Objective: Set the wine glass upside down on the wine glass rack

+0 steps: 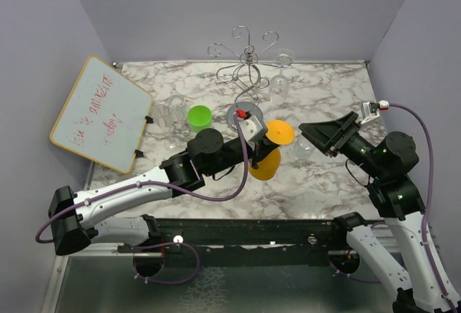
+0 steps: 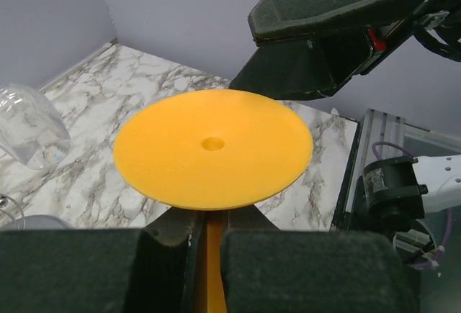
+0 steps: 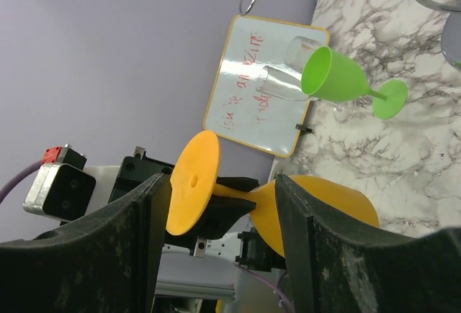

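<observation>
The orange wine glass hangs upside down above the table, foot up and bowl down. My left gripper is shut on its stem. In the left wrist view the round foot fills the middle and the stem runs between my fingers. My right gripper is open and empty, just right of the foot. In the right wrist view the glass sits between its spread fingers but farther out. The silver wire rack stands at the back centre, behind the glass.
A green glass and two clear glasses stand left of the rack's base. More clear glasses stand at the back right and under my right gripper. A whiteboard leans at the left. Grey walls close in three sides.
</observation>
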You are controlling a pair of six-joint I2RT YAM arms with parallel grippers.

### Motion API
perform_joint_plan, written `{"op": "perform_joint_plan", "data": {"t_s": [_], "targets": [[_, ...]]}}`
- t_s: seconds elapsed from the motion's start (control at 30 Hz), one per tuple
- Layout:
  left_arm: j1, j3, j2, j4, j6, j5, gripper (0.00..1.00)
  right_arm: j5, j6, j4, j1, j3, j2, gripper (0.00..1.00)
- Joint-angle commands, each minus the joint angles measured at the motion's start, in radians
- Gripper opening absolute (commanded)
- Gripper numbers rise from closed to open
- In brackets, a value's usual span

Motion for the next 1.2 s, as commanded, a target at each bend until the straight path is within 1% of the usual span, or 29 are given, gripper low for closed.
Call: {"op": "perform_joint_plan", "data": {"t_s": [0.0, 0.1, 0.2, 0.27, 0.4, 0.43, 0.47, 0.5, 0.53, 0.63, 0.8, 0.83, 0.87, 0.9, 0.93, 0.97, 1.1, 1.17], "targets": [[-0.002, 0.01, -0.001, 0.03, 0.024, 0.078, 0.0, -0.08, 0.046, 0.088, 0.004, -0.036, 0.017, 0.63], [-0.002, 0.016, 0.012, 0.032, 0.033, 0.086, 0.0, -0.142, 0.072, 0.152, 0.004, -0.061, 0.043, 0.56], [-0.002, 0.026, 0.029, 0.045, 0.03, 0.05, 0.0, -0.157, 0.049, 0.147, 0.004, -0.053, 0.053, 0.5], [-0.002, 0.031, 0.044, 0.063, 0.029, 0.033, 0.0, -0.158, 0.032, 0.131, 0.004, -0.045, 0.053, 0.48], [-0.002, 0.036, 0.067, 0.066, 0.038, 0.033, 0.0, -0.211, 0.055, 0.172, 0.004, -0.053, 0.058, 0.45], [-0.002, 0.037, 0.069, 0.066, 0.038, 0.031, 0.0, -0.216, 0.056, 0.172, 0.004, -0.051, 0.058, 0.42], [-0.002, 0.038, 0.072, 0.068, 0.036, 0.026, 0.0, -0.215, 0.049, 0.158, 0.005, -0.047, 0.058, 0.33], [-0.002, 0.04, 0.078, 0.068, 0.032, 0.023, 0.0, -0.207, 0.038, 0.134, 0.005, -0.04, 0.058, 0.26], [-0.002, 0.042, 0.081, 0.067, 0.028, 0.022, 0.0, -0.201, 0.032, 0.115, 0.004, -0.036, 0.058, 0.23], [-0.002, 0.047, 0.092, 0.068, 0.014, 0.035, 0.0, -0.218, 0.05, 0.135, 0.005, -0.045, 0.056, 0.2], [-0.002, 0.041, 0.102, 0.063, 0.007, 0.036, 0.0, -0.261, 0.098, 0.184, 0.005, -0.049, 0.063, 0.2], [-0.002, 0.039, 0.1, 0.061, 0.004, 0.033, 0.0, -0.262, 0.101, 0.181, 0.004, -0.043, 0.063, 0.18], [-0.002, 0.038, 0.1, 0.057, 0.0, 0.03, 0.0, -0.261, 0.103, 0.175, 0.004, -0.039, 0.064, 0.13], [-0.002, 0.037, 0.099, 0.054, -0.008, 0.029, 0.0, -0.26, 0.107, 0.176, 0.004, -0.036, 0.064, 0.06], [-0.001, 0.035, 0.098, 0.053, -0.016, 0.028, 0.05, -0.257, 0.107, 0.172, 0.004, -0.029, 0.067, 0.01], [-0.002, 0.031, 0.096, 0.052, -0.027, 0.024, 0.11, -0.243, 0.103, 0.158, 0.004, -0.022, 0.068, 0.01], [-0.001, 0.018, 0.082, 0.029, -0.072, -0.013, 0.45, -0.139, 0.043, 0.069, 0.004, 0.008, 0.07, 0.01], [-0.001, 0.012, 0.068, 0.006, -0.096, -0.037, 0.59, -0.095, -0.007, 0.026, 0.004, 0.034, 0.078, 0.01]]}}
